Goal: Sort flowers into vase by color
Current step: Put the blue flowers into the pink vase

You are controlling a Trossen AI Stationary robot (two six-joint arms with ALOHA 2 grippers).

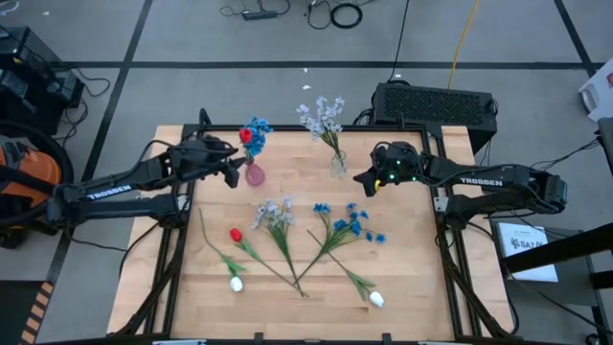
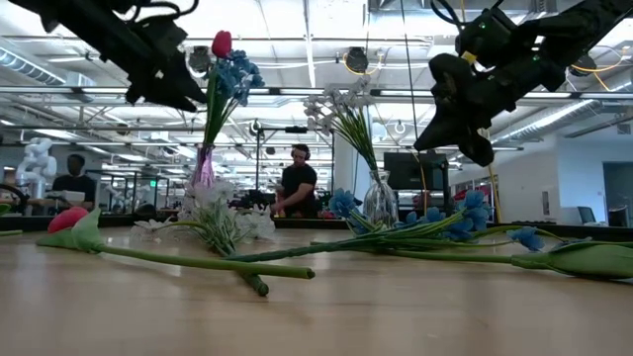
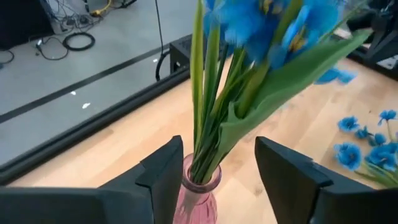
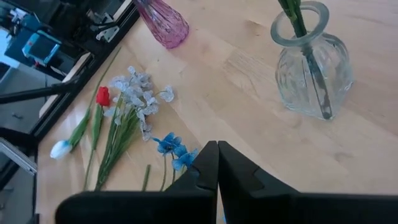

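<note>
Your left gripper sits spread apart right at the pink vase; its two fingers flank the neck without touching the stems; a red tulip and blue flowers stand in that vase between them. Right gripper is clenched on nothing, hovering just beside the clear vase with its lavender spray. More flowers lie loose on the table, near you.

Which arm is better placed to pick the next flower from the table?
Probably the right gripper: shut and empty, it hangs near the blue flowers on the table. The left gripper stands open around the stems in the pink vase.
</note>
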